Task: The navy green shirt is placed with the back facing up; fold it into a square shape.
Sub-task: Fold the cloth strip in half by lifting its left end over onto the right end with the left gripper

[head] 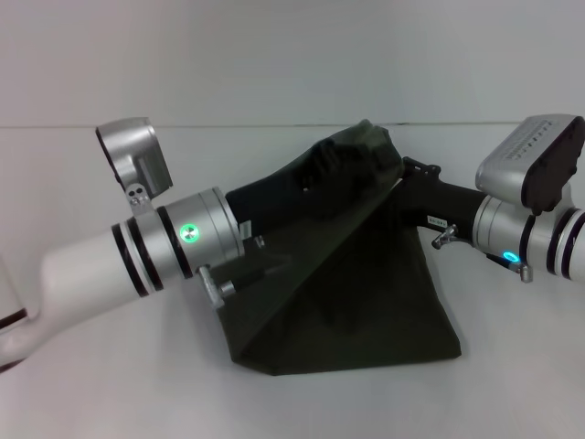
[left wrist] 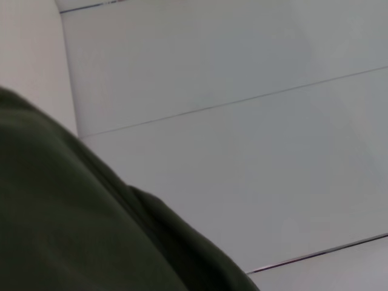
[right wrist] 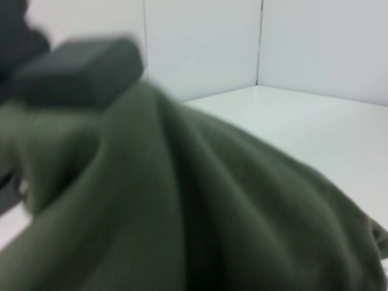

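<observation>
Shirt (head: 366, 311) half lifted off a white desk (head: 110, 393): the dark olive garment lies in the middle of the head view, its near edge flat on the desk and its far part raised into a bunched peak between the two arms. A straight diagonal crease runs from the peak down to the near left corner, so the cloth forms a sloping, tent-like sheet.

The left gripper (head: 274, 206) reaches in from the left, its black end buried against the raised fabric just below the peak; whether it is clamped on the cloth or released cannot be told, since the fingers are hidden. The right gripper (head: 407, 178) comes in from the right and meets the shirt at the peak's right side, its fingertips also lost in the folds, so its state cannot be told either.

In the left wrist view, shirt fabric (left wrist: 73, 230) fills one corner, with pale wall panels behind. In the right wrist view, cloth (right wrist: 200, 212) drapes in soft folds close to the camera, a dark blurred block (right wrist: 79, 70) above it.
</observation>
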You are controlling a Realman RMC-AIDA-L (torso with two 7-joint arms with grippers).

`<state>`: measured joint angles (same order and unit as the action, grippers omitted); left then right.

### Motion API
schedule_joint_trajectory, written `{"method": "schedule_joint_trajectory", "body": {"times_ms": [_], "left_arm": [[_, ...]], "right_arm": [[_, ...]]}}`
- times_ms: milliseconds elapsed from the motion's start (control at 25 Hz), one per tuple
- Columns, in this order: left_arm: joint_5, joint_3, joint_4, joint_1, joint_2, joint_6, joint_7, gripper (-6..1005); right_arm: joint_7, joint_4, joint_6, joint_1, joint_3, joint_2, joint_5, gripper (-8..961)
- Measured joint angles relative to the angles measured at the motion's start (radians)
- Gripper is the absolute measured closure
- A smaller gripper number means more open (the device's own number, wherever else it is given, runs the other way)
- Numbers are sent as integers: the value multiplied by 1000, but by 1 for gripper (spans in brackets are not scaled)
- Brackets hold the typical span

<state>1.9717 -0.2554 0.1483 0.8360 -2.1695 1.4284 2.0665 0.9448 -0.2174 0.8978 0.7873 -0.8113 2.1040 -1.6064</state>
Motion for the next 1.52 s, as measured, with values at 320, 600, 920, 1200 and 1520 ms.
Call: {"method": "schedule_joint_trajectory", "body": {"times_ms": [320, 600, 920, 1200, 1520], "left_arm": [[11, -14, -67, 6, -4, -80, -63, 984], [12, -22, -133, 6, -6, -147, -110, 985], [12, -23, -184, -5, -8, -196, -130, 985], [12, -21, -187, -6, -7, -197, -139, 985], [7, -16, -177, -6, -3, -189, -139, 984]], "right_arm": [[-6, -2, -63, 8, 7, 0, 8, 40], [-10, -10, -105, 1, 8, -1, 87, 41], [-11, -45, -116, -48, 8, -5, 189, 41], [-11, -49, -110, -53, -1, -5, 194, 39], [-3, -50, -95, -71, -41, -7, 194, 40]]}}
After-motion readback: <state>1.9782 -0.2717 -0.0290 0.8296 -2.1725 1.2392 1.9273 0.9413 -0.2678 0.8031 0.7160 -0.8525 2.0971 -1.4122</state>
